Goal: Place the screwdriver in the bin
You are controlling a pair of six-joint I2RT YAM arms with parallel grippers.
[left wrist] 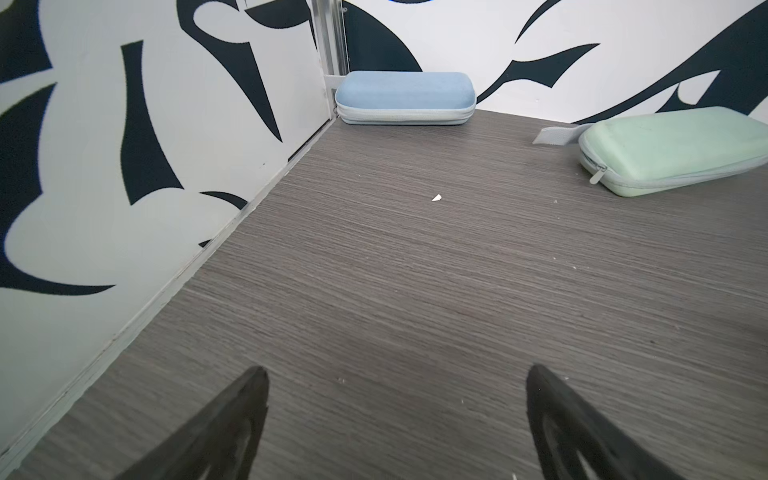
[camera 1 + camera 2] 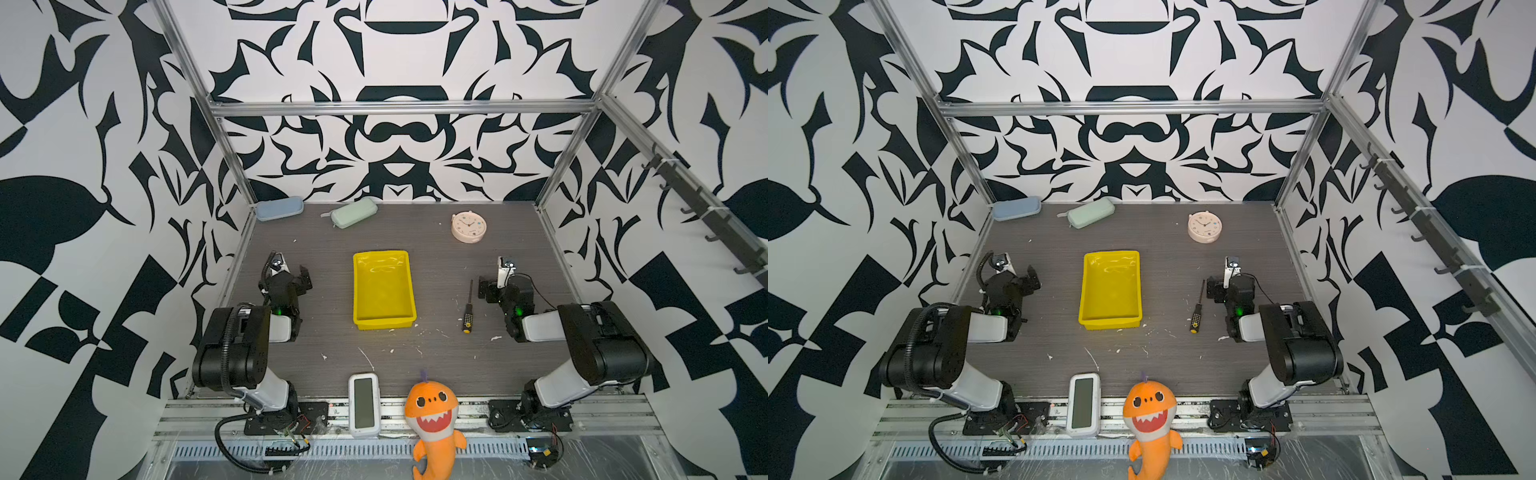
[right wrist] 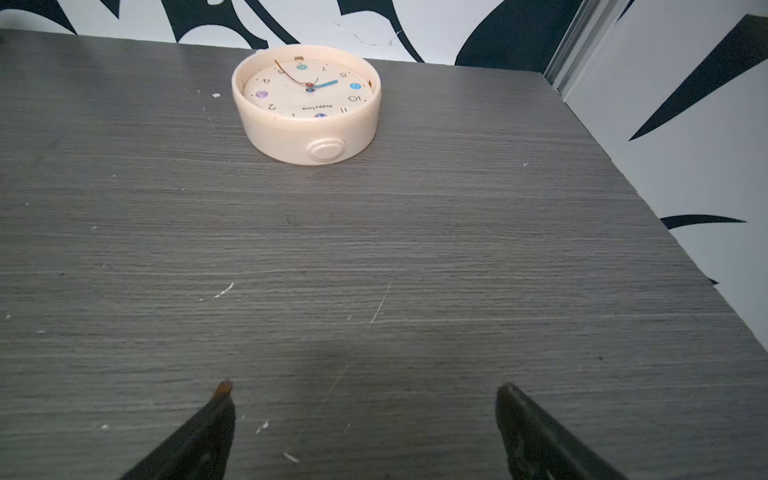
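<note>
Beside bin (image 2: 384, 291), screwdriver (image 2: 468, 309) parallel, tip rearward

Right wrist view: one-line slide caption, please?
Open right gripper over the grey table, cream clock lying face-up ahead.

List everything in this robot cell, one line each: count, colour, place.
Shallow rectangular plastic bin: one, bright yellow, table centre.
Slim screwdriver: one, black handle with yellow dots, right of the bin.
Zipped blue case: one, pale blue, far left corner.
Zipped green case: one, mint green, far edge, right of the blue case.
Round alarm clock: one, cream, far right, face up.
Flat screen device: one, white, near edge.
Plush shark: one, orange, near edge, beside the device.
Wood-grain table: one, dark grey, cell floor.
Left gripper: one, black, open, left side.
Right gripper: one, black, open, beside the screwdriver.
</note>
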